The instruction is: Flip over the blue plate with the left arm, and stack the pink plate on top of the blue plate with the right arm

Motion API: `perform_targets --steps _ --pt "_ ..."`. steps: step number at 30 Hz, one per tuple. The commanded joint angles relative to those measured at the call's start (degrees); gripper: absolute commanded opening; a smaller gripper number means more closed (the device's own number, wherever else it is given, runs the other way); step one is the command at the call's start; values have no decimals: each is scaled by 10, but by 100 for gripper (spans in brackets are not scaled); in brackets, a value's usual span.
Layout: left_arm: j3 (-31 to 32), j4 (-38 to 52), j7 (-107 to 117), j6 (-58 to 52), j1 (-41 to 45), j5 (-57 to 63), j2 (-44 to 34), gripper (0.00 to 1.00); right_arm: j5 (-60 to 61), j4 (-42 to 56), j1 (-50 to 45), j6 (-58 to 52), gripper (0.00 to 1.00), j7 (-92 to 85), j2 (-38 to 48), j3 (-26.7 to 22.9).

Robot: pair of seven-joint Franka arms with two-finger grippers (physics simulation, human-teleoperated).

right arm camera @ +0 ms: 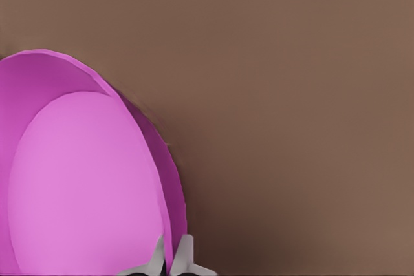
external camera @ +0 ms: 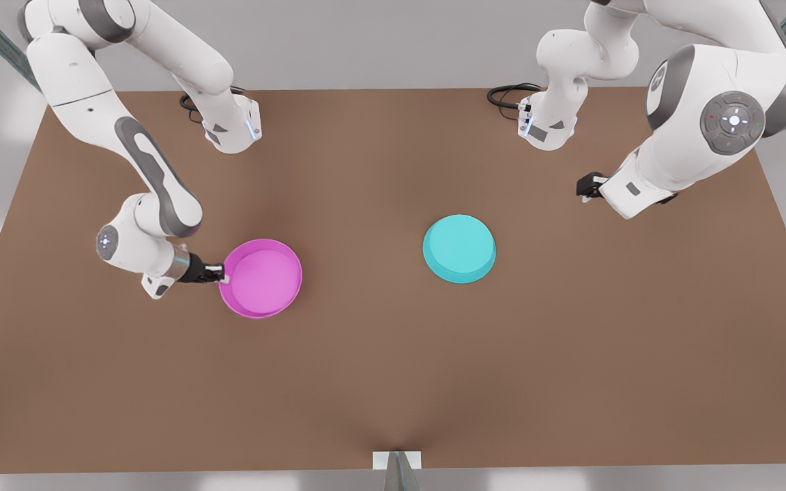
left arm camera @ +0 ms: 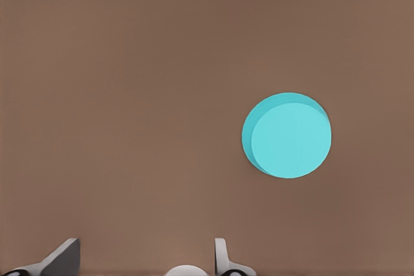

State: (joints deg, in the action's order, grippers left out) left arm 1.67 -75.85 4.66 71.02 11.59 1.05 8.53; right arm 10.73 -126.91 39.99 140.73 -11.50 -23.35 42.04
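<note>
Blue plate: plain turquoise-cyan, rim wall a shade darker. Pink plate: magenta rim, paler pink inside. Table: flat brown, unpatterned. Both arms white with grey joint covers; right pincer black, pale grey fingertips.

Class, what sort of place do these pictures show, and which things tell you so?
Probably a simulated robot workbench: a bare brown table, two white arms mounted at its far edge, and just the pink plate and blue plate as props.
</note>
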Motion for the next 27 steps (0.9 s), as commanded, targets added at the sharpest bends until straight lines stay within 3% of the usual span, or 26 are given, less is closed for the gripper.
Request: perform_targets --steps 1,14,17,22,25,27 --pt "0 0 1 0 1 0 0 100 1 0 -4 0 21 3 4 0" --pt "0 0 2 -1 3 0 0 100 105 14 -127 -12 21 36 35 -11" --pt "0 0 1 -1 -1 0 0 100 134 15 -174 -19 21 40 46 -33" --pt "0 0 1 0 2 0 0 100 215 15 -335 -26 21 69 77 -129" --pt "0 0 1 0 -1 0 0 100 238 16 -395 -28 21 94 86 -154" --pt "0 0 1 0 -1 0 0 100 259 26 -479 -29 21 111 89 -214"
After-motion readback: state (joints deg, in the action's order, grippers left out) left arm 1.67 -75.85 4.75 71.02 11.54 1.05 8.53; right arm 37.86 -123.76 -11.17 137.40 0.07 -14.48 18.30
